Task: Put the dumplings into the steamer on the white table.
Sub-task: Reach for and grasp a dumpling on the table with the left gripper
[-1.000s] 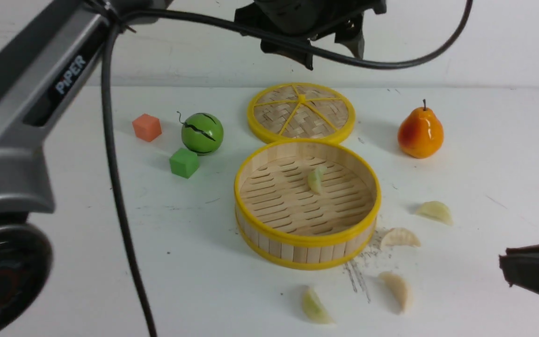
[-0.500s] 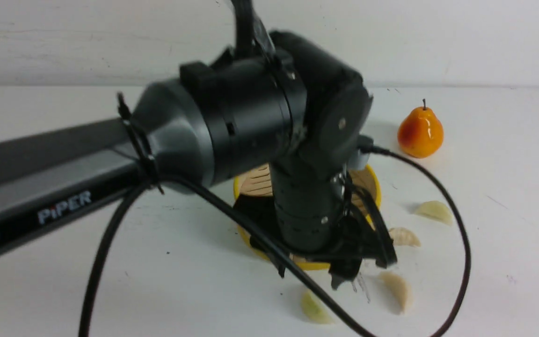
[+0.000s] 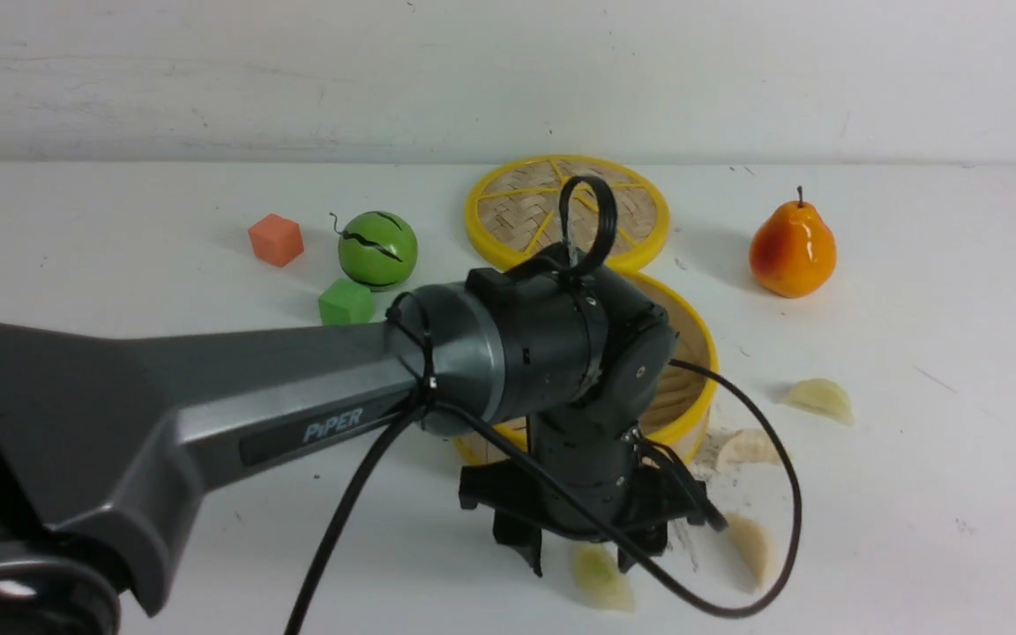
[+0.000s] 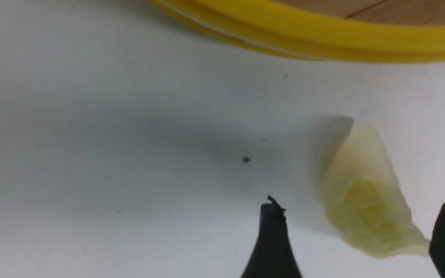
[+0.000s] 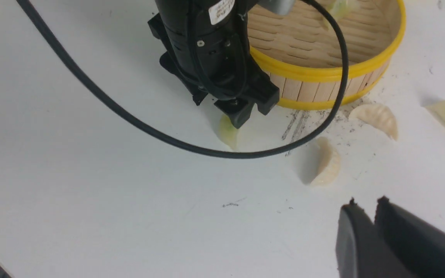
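Bench: white bench [image 3: 120,220], scuffed grey, with dark scratch marks at the near right foot of the steamer [image 3: 704,348].
Room: plain pale wall [image 3: 508,70] beyond the steamer, past the bench's far edge.
Around: woven lid [image 3: 508,207] just behind the steamer; pear [image 3: 792,251] to its far right; green ball [image 3: 377,250], green cube [image 3: 346,302] and orange cube [image 3: 276,239] to its far left.
In the way: left arm [image 3: 296,397] crosses the front view and hides most of the steamer; its black cable [image 3: 358,507] loops low at the steamer's near right.
Task things: one dumpling [image 5: 346,4] lies inside the steamer; a second dumpling [image 3: 750,445] just right of it; a third dumpling [image 3: 817,399] farther right; a fourth dumpling [image 3: 750,547] at near right; a greenish dumpling [image 3: 601,578] on the bench in front of the steamer.
Left: left pincer [image 3: 580,564] is spread, one finger on each side of the greenish dumpling, not pinching it.
Right: right pincer [image 5: 365,204] has its fingers nearly shut, holding nothing, well off to the steamer's near right.
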### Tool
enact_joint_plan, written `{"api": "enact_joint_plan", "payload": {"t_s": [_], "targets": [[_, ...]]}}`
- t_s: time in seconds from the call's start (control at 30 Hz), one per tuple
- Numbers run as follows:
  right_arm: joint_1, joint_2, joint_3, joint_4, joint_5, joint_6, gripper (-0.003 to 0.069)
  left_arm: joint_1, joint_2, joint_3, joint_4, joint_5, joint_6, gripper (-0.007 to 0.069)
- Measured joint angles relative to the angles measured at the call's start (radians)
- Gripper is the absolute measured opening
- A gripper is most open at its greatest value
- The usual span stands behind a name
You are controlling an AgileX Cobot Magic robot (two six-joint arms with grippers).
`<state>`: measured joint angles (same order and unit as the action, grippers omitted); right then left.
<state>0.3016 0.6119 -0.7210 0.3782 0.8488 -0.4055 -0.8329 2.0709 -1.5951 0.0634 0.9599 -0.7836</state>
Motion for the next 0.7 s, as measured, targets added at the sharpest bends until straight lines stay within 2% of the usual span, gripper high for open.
{"api": "enact_joint_plan", "payload": {"t_s": [0.13,0.23,0.43,0.6,0.7], "targets": [[0.000,-0.001,0.000,-0.005,-0.005,0.000,0.0083,-0.001,0.039,0.002,-0.032,-0.031,0.009,0.0489],[0.000,-0.001,0.000,-0.008,-0.005,0.000,0.0085,-0.001,0.048,0.003,-0.041,-0.033,0.031,0.0440],[0.000,-0.001,0.000,-0.010,-0.009,0.000,0.0091,-0.001,0.046,0.000,-0.044,0.006,0.102,0.0189],[0.000,-0.001,0.000,-0.015,-0.010,0.000,0.0094,-0.001,0.020,-0.054,-0.045,0.106,0.183,0.0195],[0.000,-0.001,0.000,-0.016,-0.018,0.000,0.0096,0.008,-0.039,-0.166,-0.016,0.165,0.241,0.0195]]}}
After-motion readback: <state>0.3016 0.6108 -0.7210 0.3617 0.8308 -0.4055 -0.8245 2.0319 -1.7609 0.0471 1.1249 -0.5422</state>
